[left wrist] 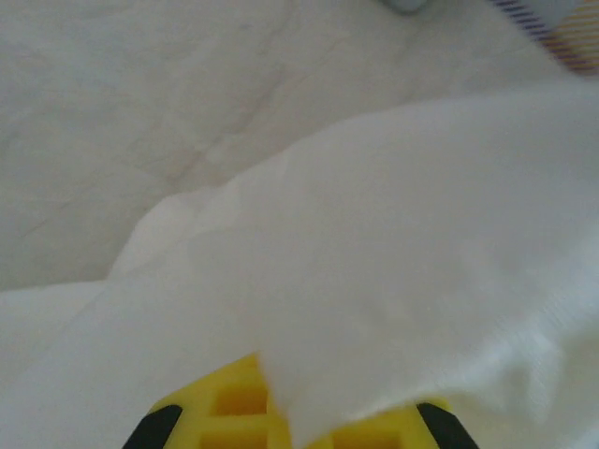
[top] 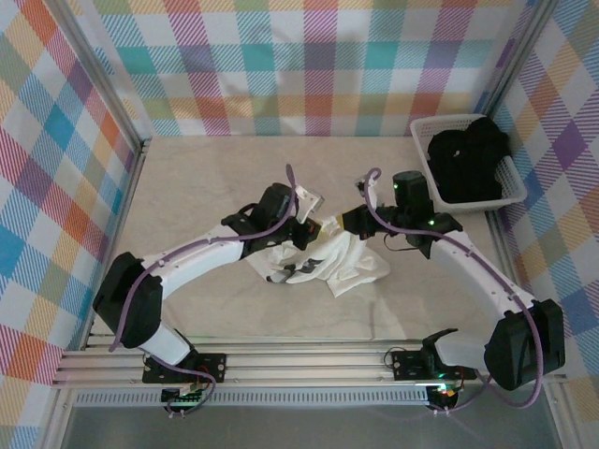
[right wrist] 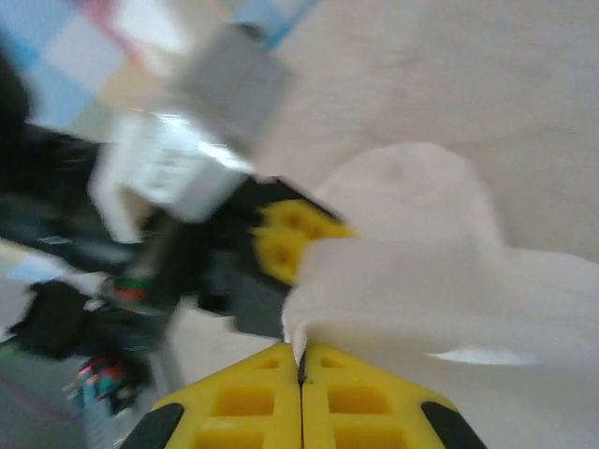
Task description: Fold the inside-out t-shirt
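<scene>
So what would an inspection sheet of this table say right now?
Surface: pale beige tabletop, faintly mottled.
Job's things: dark-printed white thin-cloth t-shirt, bunched mid-table, not yet folded.
Clutter: white plastic basket at the far right, holding a black garment.
Grippers: left gripper shut on the t-shirt; right gripper just starting to open at it, both meeting above the heap.
Cables: purple cables run along both arms.
Surroundings: colourful checked wall panels on three sides.
</scene>
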Robot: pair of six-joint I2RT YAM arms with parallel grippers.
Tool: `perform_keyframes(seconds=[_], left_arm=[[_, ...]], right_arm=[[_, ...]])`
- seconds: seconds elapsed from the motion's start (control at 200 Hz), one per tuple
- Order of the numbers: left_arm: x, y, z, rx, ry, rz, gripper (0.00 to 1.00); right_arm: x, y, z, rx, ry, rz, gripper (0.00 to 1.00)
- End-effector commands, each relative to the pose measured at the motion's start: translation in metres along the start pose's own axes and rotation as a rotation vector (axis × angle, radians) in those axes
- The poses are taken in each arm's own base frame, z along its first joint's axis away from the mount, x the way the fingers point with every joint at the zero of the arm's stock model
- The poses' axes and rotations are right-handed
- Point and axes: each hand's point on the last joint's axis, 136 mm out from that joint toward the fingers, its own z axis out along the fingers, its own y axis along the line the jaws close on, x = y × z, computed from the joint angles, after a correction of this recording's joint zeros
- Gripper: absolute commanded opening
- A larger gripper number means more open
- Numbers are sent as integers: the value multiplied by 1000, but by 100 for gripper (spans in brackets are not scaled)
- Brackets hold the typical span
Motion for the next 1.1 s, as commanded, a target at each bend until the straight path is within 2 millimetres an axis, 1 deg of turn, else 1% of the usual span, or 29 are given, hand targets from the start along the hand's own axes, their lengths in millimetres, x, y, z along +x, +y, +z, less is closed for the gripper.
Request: perform_keyframes(seconds=[0.0,0.04,0.08,0.175,0.225,0.235,0.25,0.3,0.335,0.4,0.44,0.49,0.58,0.625,0.65,0.705,0.74,0.775,0.8,0.83,0.895,0.93,0.98,1.03,1.095], left_arm=[[-28,-22,-36,211,-38,-192,0],[-30,-19,-44,225,-38,-273,0],[-30,-16,-51,234,-36,-343,0],[-29,-15,-63,231,-22,-429,0],[-30,-15,-69,219,-21,-436,0],[-25,-15,-69,213,-2,-447,0],[-23,-15,-71,209,4,-452,0],[-23,-16,-75,201,11,-455,0],[-25,-17,-78,201,11,-454,0],[-27,-19,-84,200,2,-448,0],[-28,-21,-87,200,-2,-441,0],[-29,-22,-91,201,-7,-431,0],[-29,-25,-96,209,-11,-419,0],[-28,-26,-97,209,-12,-415,0],[-28,-25,-98,207,-9,-416,0],[-28,-22,-99,200,-9,-425,0],[-29,-18,-99,196,-15,-443,0],[-30,-12,-101,187,-25,-464,0],[-30,-7,-100,176,-30,-484,0],[-30,1,-100,158,-38,-510,0],[-30,20,-97,109,-52,-564,0],[-29,27,-93,89,-53,-579,0],[-28,35,-87,69,-47,-592,0],[-29,38,-80,66,-41,-598,6],[-29,42,-74,55,-32,-601,13]], right_arm=[[12,-56,-35,509,48,-11,21],[11,-51,-38,546,25,-71,25],[10,-39,-37,526,-3,-121,31],[12,-2,-30,381,-53,-183,42],[14,15,-25,300,-70,-190,45],[16,18,-24,286,-71,-189,46],[17,23,-22,263,-73,-189,46],[23,39,-13,192,-72,-198,50],[27,45,-7,173,-66,-199,54],[35,54,6,141,-50,-210,57],[37,55,14,145,-44,-211,59],[38,52,26,152,-38,-204,59],[32,41,45,191,-44,-200,59],[28,42,53,182,-48,-214,56],[27,44,56,168,-52,-222,51],[24,48,59,125,-53,-241,35],[24,51,56,82,-43,-241,23],[25,58,52,1,-32,-245,14],[27,66,47,-81,-26,-255,10],[30,78,39,-195,-23,-265,7],[33,98,22,-391,-27,-260,0],[32,106,15,-470,-36,-253,0],[30,111,11,-539,-48,-234,0],[27,113,9,-581,-57,-228,0],[25,111,11,-583,-58,-216,0]])
